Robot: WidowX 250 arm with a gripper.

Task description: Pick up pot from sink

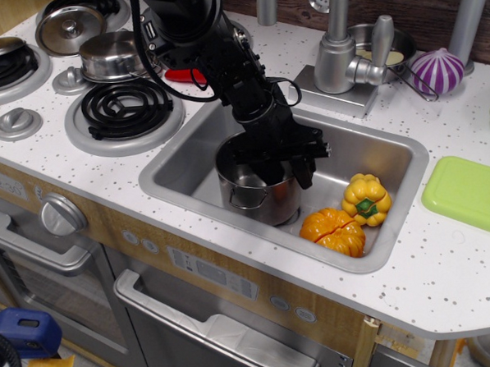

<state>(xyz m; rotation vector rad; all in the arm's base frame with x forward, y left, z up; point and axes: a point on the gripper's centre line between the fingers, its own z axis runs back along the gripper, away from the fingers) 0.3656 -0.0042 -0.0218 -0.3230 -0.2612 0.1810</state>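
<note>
Steel pot (258, 198) stands upright in the sink (375, 156), its far rim hidden behind the black claw (283, 172), whose jaws straddle that rim; whether they grip it cannot be told. No writing is legible.

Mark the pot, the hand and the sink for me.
pot (266, 200): camera view, front wall below the rim.
hand (284, 173): camera view, midway between fingertips.
sink (355, 157): camera view, bare back wall.

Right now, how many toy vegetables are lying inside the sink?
2. A yellow pepper lies near the right wall of the sink, and an orange pumpkin lies in front of it, right of the pot. The arm may hide others.
</note>
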